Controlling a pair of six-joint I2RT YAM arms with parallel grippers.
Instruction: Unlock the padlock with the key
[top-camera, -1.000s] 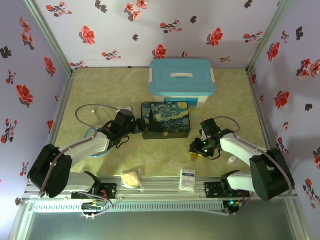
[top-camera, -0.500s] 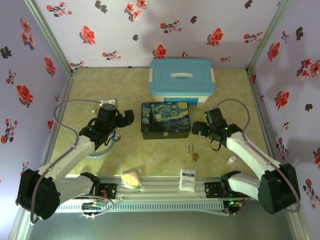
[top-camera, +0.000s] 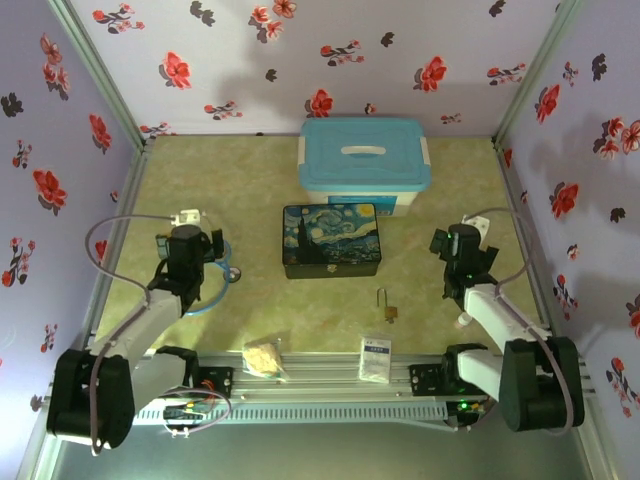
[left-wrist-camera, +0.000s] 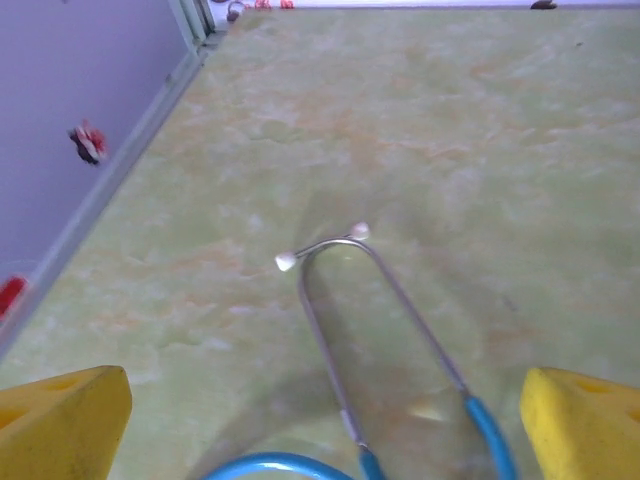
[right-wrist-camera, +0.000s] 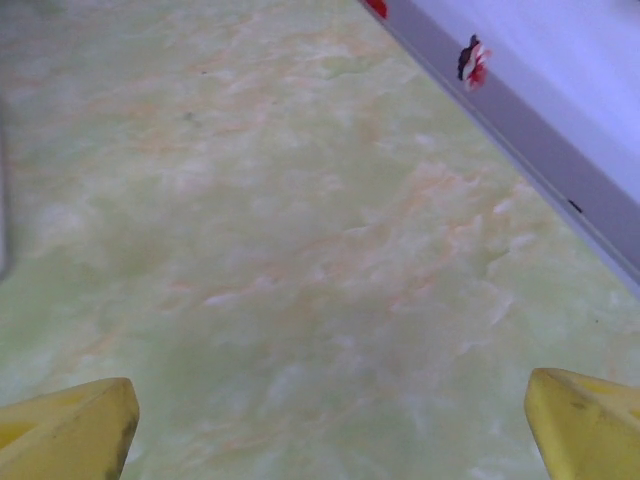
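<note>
The small brass padlock (top-camera: 389, 313) lies on the green table near the front, its thin silver shackle (top-camera: 382, 296) pointing away from the arms. The key is too small to make out. My left gripper (top-camera: 188, 245) is far to the left of the padlock and open (left-wrist-camera: 320, 440), its yellow fingertips (left-wrist-camera: 65, 420) wide apart with nothing between them. My right gripper (top-camera: 462, 245) is to the right of and beyond the padlock, also open (right-wrist-camera: 330, 440) over bare table.
A dark painted box (top-camera: 331, 240) sits mid-table with a blue-lidded white bin (top-camera: 365, 160) behind it. A blue stethoscope (left-wrist-camera: 345, 300) lies under the left gripper. A white packet (top-camera: 375, 358), a small bag (top-camera: 263, 357) and a white cylinder (top-camera: 462, 320) lie near the front edge.
Both arms have swung outward from the centre. The right gripper has left the spot over the padlock, which stays on the table. The left gripper has moved away from the painted box.
</note>
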